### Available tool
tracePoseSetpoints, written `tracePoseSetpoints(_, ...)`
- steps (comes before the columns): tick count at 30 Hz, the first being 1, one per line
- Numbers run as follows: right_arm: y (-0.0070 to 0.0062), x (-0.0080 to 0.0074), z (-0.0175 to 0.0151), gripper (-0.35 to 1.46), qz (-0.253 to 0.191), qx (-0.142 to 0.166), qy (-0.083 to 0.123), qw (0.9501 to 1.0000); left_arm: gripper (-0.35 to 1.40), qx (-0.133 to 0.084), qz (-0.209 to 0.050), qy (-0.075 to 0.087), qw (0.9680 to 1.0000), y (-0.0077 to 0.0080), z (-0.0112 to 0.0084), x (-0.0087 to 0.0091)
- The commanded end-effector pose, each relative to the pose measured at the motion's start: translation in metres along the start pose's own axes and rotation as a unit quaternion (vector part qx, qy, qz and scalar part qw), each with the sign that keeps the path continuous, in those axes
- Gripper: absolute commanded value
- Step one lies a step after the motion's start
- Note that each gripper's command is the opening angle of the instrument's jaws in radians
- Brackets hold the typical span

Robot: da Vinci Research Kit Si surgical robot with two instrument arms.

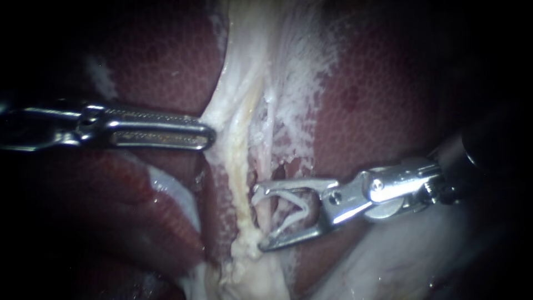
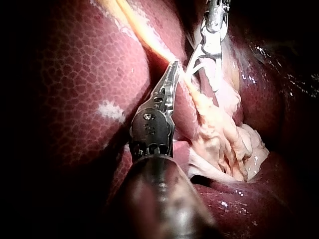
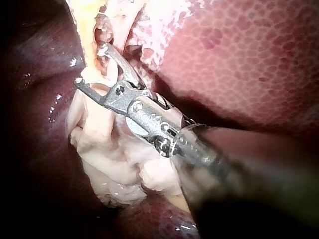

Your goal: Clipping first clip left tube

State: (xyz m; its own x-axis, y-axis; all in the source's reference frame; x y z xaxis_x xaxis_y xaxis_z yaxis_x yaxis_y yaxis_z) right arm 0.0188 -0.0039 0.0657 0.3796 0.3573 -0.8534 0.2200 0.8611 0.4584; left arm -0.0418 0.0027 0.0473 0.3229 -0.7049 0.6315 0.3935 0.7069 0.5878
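Relation of clip to tube before closure. Left tube (image 1: 242,166), the cream-coloured strand inside the pale band of tissue, runs from top to bottom of the endoscope view with liver (image 1: 388,111) on either side. Right instrument (image 1: 258,218) enters from the right and meets the strand almost square on. Its jaws stand wide apart and carry an open white clip (image 1: 294,210) seated between them, the mouth of its V turned toward the tube. Both jaw tips lie just beside the tube's right edge, and the lower tip touches the pale lump at the strand's foot. The tube therefore sits at the mouth of the clip, not yet in its throat. A thinner pinkish strand (image 1: 270,144) appears to pass between the jaws. Left instrument (image 1: 210,136) comes in from the opposite side, higher along the tube, with its jaws together, the band's left edge gripped in its tip and drawn out to the left. Judgement: the right instrument is nearer the clipping site and needs a short advance across the tube's long axis before closing.
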Motion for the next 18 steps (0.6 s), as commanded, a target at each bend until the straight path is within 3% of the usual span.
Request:
tracePoseSetpoints(1,0.0001,-0.0002,0.0001,0.6,0.002,0.002,0.0,1.0,-0.35,0.0,0.0,0.0,1.0,0.0,0.0,0.0)
tracePoseSetpoints(18,-0.0013,0.0004,0.0025,0.59,0.017,0.03,-0.001,0.9994,-0.35,0.0,0.0,0.0,1.0,0.0,0.0001,0.0)
